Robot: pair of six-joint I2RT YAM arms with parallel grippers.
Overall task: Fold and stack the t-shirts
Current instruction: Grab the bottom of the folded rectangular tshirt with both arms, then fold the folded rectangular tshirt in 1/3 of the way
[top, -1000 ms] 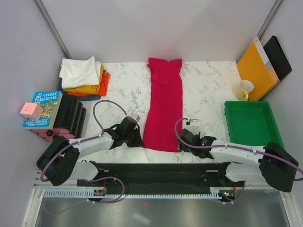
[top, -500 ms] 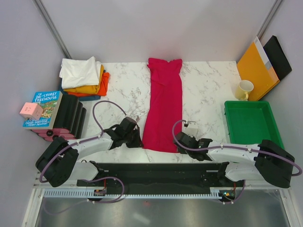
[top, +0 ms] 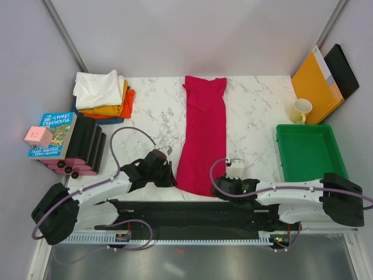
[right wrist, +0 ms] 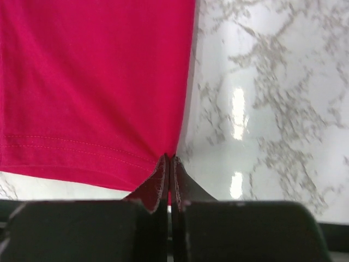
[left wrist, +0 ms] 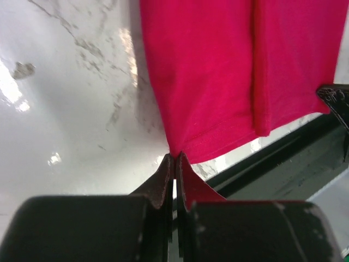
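Observation:
A crimson red t-shirt (top: pixel 203 131) lies folded into a long strip down the middle of the marble table, collar end far, hem near. My left gripper (top: pixel 174 182) is shut on the hem's left corner (left wrist: pixel 175 154). My right gripper (top: pixel 214 190) is shut on the hem's right corner (right wrist: pixel 169 157). In the right wrist view the red cloth (right wrist: pixel 92 82) fills the left half. A stack of folded t-shirts (top: pixel 104 94), white on top of yellow-orange, orange and dark blue, sits at the far left.
A green tray (top: pixel 310 151) stands at the right, with a cream mug (top: pixel 301 111) and an orange-yellow envelope (top: pixel 315 86) behind it. Books (top: pixel 55 135) and a pink cube (top: pixel 38 137) sit at the left edge. The black base rail (top: pixel 192 213) runs along the near edge.
The right gripper moved toward the near edge, to the hem's right corner and shut on it. The near end of the shirt shifted toward the table's front edge; the left arm also drew nearer.

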